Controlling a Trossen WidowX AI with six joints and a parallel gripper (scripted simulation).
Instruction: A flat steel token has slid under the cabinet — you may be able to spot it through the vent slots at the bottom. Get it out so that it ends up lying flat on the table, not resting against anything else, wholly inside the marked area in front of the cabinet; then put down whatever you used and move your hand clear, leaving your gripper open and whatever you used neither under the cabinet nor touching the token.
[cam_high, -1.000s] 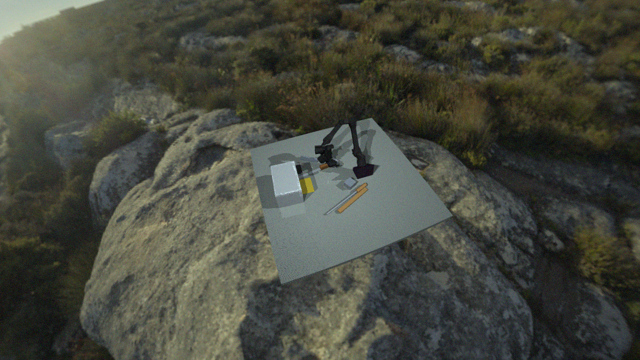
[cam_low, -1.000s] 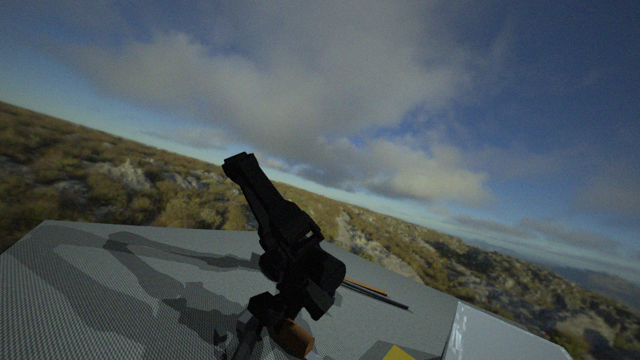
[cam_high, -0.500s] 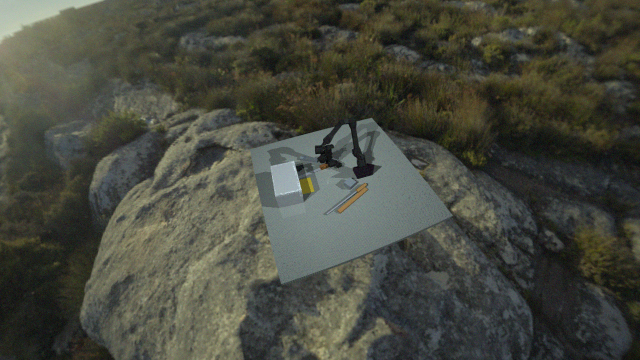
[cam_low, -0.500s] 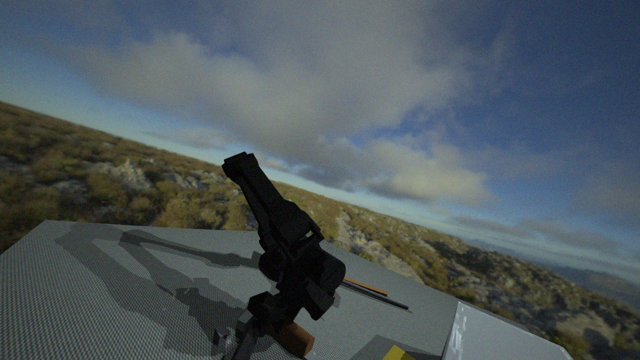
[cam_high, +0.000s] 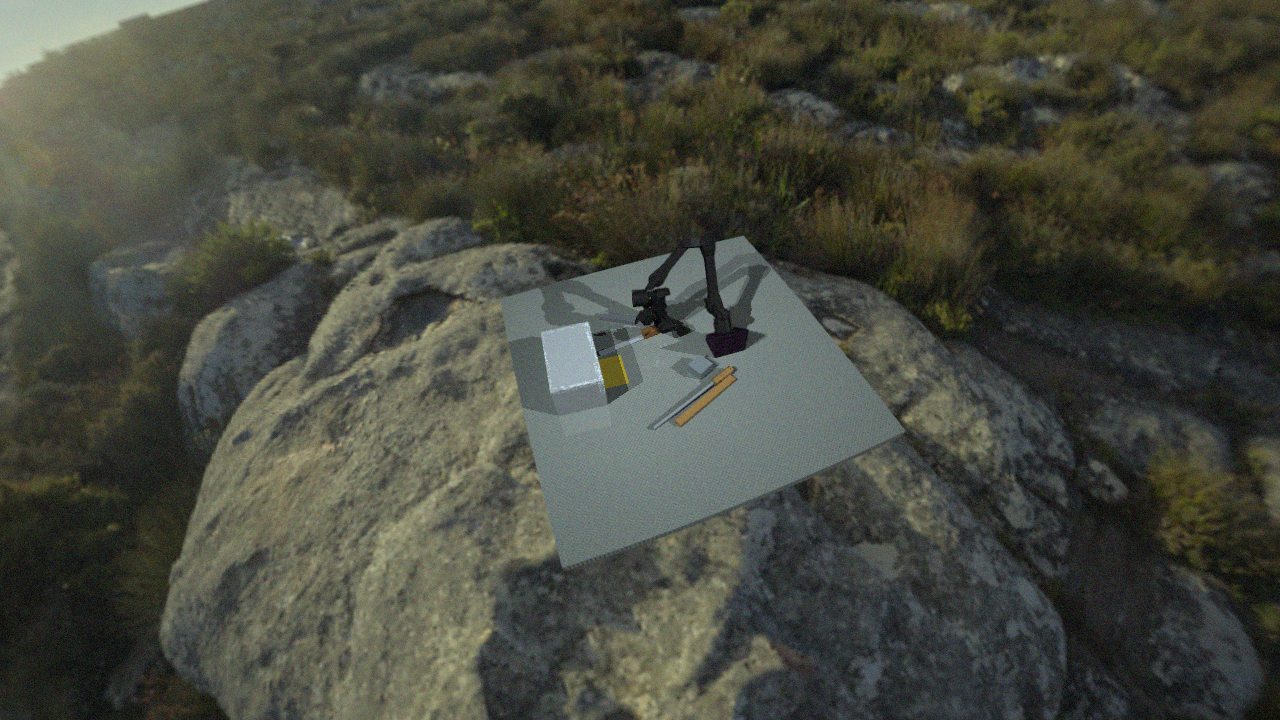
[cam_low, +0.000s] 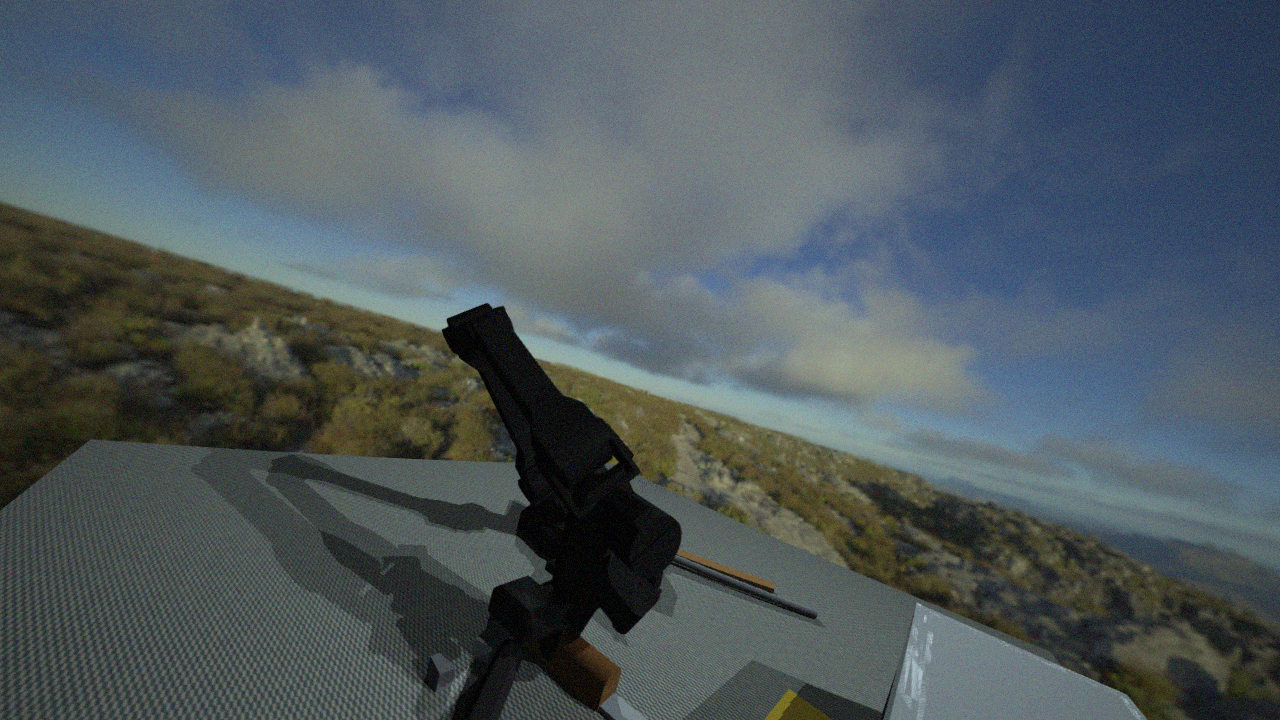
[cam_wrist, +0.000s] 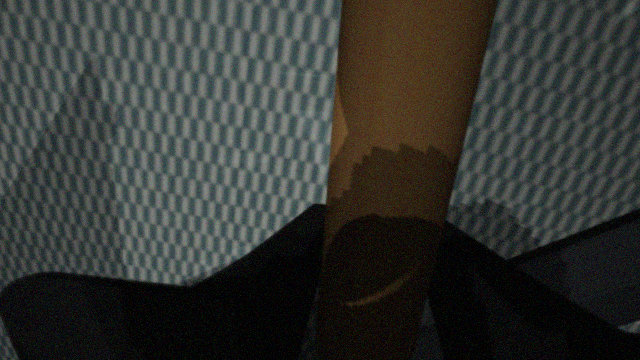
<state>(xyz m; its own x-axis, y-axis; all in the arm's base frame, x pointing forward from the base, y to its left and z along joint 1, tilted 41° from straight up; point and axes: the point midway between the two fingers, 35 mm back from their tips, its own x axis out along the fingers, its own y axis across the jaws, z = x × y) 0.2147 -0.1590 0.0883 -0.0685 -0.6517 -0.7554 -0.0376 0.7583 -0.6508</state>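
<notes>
My gripper (cam_high: 662, 329) (cam_wrist: 373, 222) is shut on the orange handle (cam_high: 649, 332) (cam_low: 586, 673) (cam_wrist: 412, 100) of a tool, low over the table. Its pale flat shaft (cam_high: 631, 340) (cam_low: 622, 709) points toward the cabinet; its far end is unclear in the shade beside it. The white cabinet (cam_high: 571, 356) (cam_low: 1002, 676) stands at the left in the top view. The yellow marked area (cam_high: 614, 371) (cam_low: 794, 707) lies against its front side. The steel token cannot be made out, nor can the vent slots. In the exterior view the arm covers most of the fingers.
A grey rod with an orange handle (cam_high: 723, 375) and an orange stick (cam_high: 707, 400) lie side by side on the table (cam_high: 716, 465) (cam_low: 134, 573). A small grey block (cam_high: 700, 365) lies between them and the arm's dark base (cam_high: 726, 341). Another small grey piece (cam_low: 439, 671) is beside the gripper.
</notes>
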